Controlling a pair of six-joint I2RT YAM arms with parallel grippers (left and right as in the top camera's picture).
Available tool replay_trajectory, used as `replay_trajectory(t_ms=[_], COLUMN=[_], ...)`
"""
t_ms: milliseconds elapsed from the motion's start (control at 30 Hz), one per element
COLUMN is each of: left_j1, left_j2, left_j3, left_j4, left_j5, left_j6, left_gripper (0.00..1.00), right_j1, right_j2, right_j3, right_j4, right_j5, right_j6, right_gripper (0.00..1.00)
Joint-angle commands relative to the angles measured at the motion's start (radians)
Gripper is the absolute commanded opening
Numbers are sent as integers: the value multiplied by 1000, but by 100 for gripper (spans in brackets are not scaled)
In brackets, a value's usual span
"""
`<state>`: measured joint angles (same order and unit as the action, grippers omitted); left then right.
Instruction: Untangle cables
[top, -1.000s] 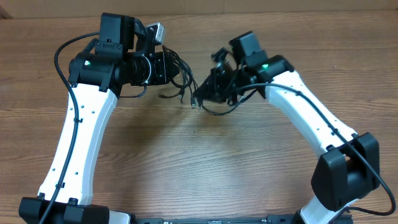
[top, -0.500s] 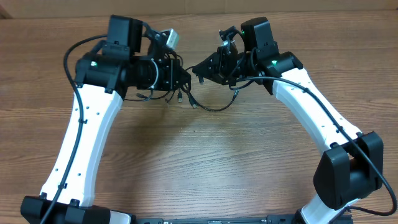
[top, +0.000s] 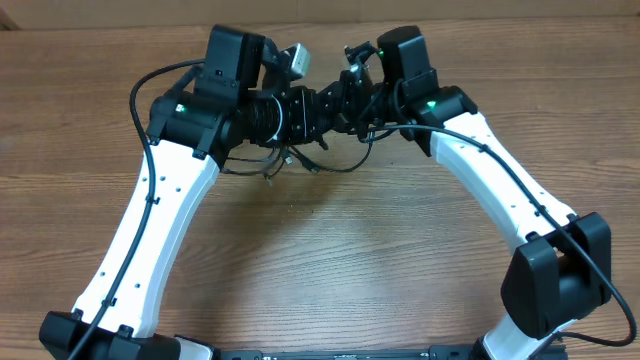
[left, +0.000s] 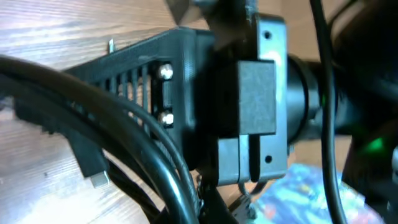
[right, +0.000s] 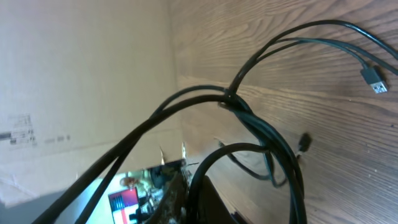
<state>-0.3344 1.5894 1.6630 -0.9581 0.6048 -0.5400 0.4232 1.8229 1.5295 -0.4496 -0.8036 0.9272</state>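
Overhead, the left gripper (top: 298, 108) and right gripper (top: 348, 100) have moved in from already close together and now nearly touch at the far middle of the table (top: 330, 260). Both are clenched, seemingly on the cables (top: 290, 155), whose slack loops droop just near of them. Left wrist: a black slotted housing (left: 186, 81) fills the frame, with cords crossing it. Right wrist: the strands meet in a knot (right: 233, 99), one plug (right: 373, 79) over the wood. Closing the gap has likely slackened the tangle, not freed it.
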Motion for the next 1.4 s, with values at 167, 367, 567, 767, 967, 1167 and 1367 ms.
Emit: replay_trajectory(t_ms=[167,367,567,767,967,1167,1367], left_j1=[-4,-4,-5,-5,-5,-3,40], left_j2=[-7,-7,-7,-7,-7,-8,-8], left_j3=[19,19,19,19,19,19,19], left_j4=[66,91,101,102,97,103,217], left_j5=[-351,-468,-515,-619,-639,-593,-96], left_j6=[-312,-470,-549,-645,-654,-639,2], left_gripper=[4,4,4,4,4,4,4], right_j1=[26,26,27,26,-18,-53,-67], right_j2=[-3,-3,-3,-3,-3,-3,-3], right_j3=[-4,-4,-4,-4,-4,-4,-5], right_j4=[-72,-91,-91,-137,-146,-265,-380], right_j5=[-6,-7,-49,-76,-73,58,173], right_j6=[5,-19,-37,-145,-196,-354,-480], right_gripper=[4,4,4,67,90,100,100])
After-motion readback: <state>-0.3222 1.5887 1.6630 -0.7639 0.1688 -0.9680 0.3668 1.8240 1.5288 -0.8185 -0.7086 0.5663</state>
